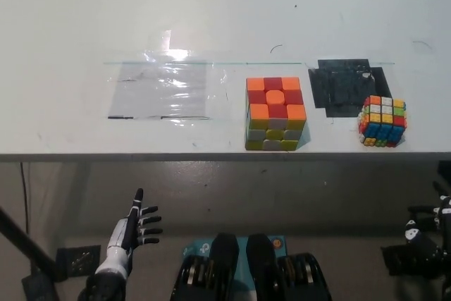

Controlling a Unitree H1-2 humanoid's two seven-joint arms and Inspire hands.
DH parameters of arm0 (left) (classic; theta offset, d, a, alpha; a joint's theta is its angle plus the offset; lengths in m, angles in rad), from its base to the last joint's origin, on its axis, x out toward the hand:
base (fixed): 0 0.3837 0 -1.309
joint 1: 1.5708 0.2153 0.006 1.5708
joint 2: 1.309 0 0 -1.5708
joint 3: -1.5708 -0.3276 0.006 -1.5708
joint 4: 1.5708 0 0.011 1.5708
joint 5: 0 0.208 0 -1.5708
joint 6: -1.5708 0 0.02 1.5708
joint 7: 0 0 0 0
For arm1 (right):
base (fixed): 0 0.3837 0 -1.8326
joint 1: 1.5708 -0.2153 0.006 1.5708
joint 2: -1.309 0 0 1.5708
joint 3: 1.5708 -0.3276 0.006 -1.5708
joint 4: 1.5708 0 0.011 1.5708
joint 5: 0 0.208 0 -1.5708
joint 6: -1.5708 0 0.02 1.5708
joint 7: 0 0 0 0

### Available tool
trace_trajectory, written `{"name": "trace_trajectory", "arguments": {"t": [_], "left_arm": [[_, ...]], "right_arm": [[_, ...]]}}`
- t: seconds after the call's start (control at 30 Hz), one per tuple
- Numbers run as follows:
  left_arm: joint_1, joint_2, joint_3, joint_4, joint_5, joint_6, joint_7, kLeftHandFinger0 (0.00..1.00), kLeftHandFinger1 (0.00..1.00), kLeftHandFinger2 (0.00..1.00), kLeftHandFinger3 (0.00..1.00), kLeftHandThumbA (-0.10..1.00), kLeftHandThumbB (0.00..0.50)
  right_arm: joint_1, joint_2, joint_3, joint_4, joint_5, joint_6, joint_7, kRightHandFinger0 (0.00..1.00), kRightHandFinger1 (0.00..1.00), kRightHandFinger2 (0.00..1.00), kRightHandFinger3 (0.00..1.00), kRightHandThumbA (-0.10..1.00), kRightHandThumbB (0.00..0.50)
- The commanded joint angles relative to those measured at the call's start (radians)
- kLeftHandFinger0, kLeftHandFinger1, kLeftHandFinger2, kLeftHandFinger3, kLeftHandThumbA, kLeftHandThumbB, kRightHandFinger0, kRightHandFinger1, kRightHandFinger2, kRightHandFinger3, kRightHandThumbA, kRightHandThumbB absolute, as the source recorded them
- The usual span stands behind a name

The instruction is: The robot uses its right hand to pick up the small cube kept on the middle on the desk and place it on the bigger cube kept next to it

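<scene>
Sitting near desk (70, 132) front edge, small cube (382, 120), bigger cube (275, 113) apart.

The white worktop (84, 19) carries two cubes near its front edge. The bigger cube (275, 113) sits at centre, orange and red on top. The small cube (382, 121), multicoloured, sits well apart to the right, just beside a black patch (338, 86). A clear plastic sheet (161, 89) lies left of centre. Below the edge, the left robot hand (135, 230) rests open, fingers spread. The right robot hand (426, 234) shows at the right margin, fingers unclear.
</scene>
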Motion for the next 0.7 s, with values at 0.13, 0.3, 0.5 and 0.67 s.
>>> {"name": "trace_trajectory", "arguments": {"t": [0.13, 0.3, 0.5, 0.67], "left_arm": [[-0.031, 0.017, 0.002, -0.008, 0.004, -0.040, 0.019, 0.65, 0.63, 0.70, 0.73, 1.00, 0.167], [-0.037, 0.020, -0.001, 0.002, 0.005, -0.045, 0.016, 0.66, 0.65, 0.74, 0.77, 1.00, 0.174], [-0.035, 0.021, -0.001, -0.006, 0.005, -0.035, 0.015, 0.71, 0.67, 0.75, 0.77, 1.00, 0.137], [-0.036, 0.023, -0.002, 0.001, 0.008, -0.037, 0.018, 0.70, 0.67, 0.76, 0.78, 1.00, 0.147]], "right_arm": [[0.018, -0.028, -0.049, -0.105, 0.014, 0.025, 0.012, 0.51, 0.49, 0.59, 1.00, 0.39, 0.166], [0.028, -0.027, -0.087, -0.194, 0.031, 0.053, 0.022, 0.52, 0.48, 0.58, 1.00, 0.39, 0.163], [0.031, -0.036, -0.103, -0.313, 0.028, 0.104, 0.052, 0.50, 0.50, 0.62, 0.96, 0.31, 0.155], [0.026, -0.040, -0.101, -0.417, 0.024, 0.123, 0.072, 0.46, 0.45, 0.55, 0.87, 0.30, 0.179]]}}
